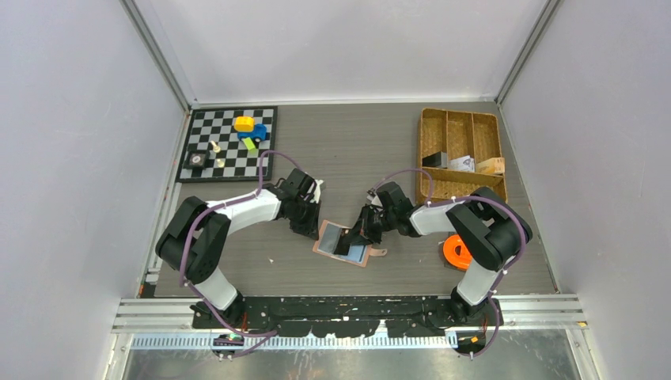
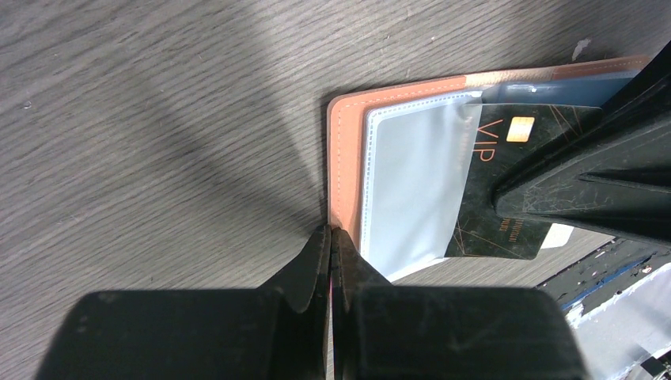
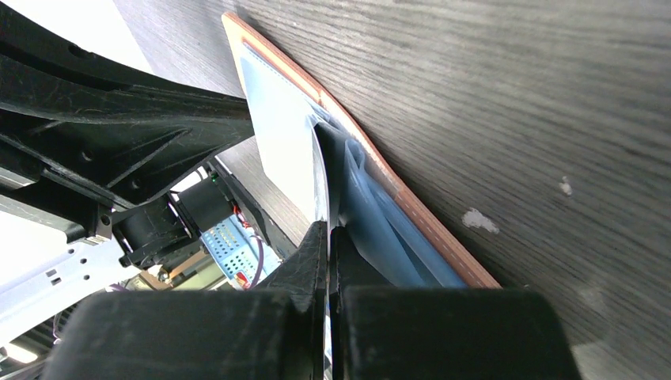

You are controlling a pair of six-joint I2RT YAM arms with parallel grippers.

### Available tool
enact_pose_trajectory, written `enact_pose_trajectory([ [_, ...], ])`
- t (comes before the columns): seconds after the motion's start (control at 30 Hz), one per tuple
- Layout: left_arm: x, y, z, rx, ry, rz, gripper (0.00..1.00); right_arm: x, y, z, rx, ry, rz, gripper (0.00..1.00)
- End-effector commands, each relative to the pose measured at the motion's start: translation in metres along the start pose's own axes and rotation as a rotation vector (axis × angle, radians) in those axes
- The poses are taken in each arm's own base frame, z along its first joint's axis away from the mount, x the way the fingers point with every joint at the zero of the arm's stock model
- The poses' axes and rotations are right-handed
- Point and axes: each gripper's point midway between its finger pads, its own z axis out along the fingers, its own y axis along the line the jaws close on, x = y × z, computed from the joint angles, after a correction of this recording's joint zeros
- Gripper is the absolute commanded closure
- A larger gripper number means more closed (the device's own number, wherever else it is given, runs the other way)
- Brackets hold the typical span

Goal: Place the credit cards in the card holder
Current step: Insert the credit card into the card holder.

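Card holder (image 1: 326, 237): lies open on the worktop (image 2: 158, 119) between the two arms, with its pink cover (image 2: 346, 166) underneath and the clear sleeves facing up.
Card in hand: a black VIP card (image 2: 479, 226) lies slanted over the open card holder. Its leading edge is at the mouth of a clear sleeve (image 2: 411, 182). Whether it is already under the plastic is hard to tell.
Right gripper (image 3: 326, 233): the fingers are pressed together with only a thin slit between them. In the left wrist view they meet the black VIP card at its far side, so it looks to be pinching that card.
Left gripper (image 2: 331, 237): the fingers are closed against each other, tips at the outer pink edge of the card holder. This seems to pin the cover to the worktop, but whether any leather is caught between them cannot be told.
Other cards: small dark and pale items sit in the wicker tray (image 1: 459, 154), too small to identify.
Step in hand: feeding one card into a sleeve, probably at the start of insertion, since most of the card shows outside the pocket.
Next move: push the card flat toward the left gripper, in line with the sleeve opening, while the left side holds the cover down.
Risk: the soft sleeve may buckle, or the card holder may skid, if the push comes in at an angle.
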Motion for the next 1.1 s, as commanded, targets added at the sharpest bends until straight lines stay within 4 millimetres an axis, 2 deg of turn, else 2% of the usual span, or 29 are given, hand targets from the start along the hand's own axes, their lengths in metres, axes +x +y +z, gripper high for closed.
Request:
enact_pose_trajectory([
  [0.0, -0.003, -0.003, 0.001, 0.010, 0.008, 0.020, 1.00, -0.007, -0.041, 0.009, 0.148, -0.075, 0.042, 0.99],
  [0.27, -0.004, -0.001, 0.000, -0.006, 0.002, 0.022, 1.00, 0.001, -0.050, -0.004, 0.225, -0.050, 0.000, 0.99],
  [1.07, -0.003, 0.001, -0.002, -0.016, 0.005, 0.025, 1.00, -0.001, -0.049, -0.009, 0.235, -0.060, -0.013, 0.99],
])
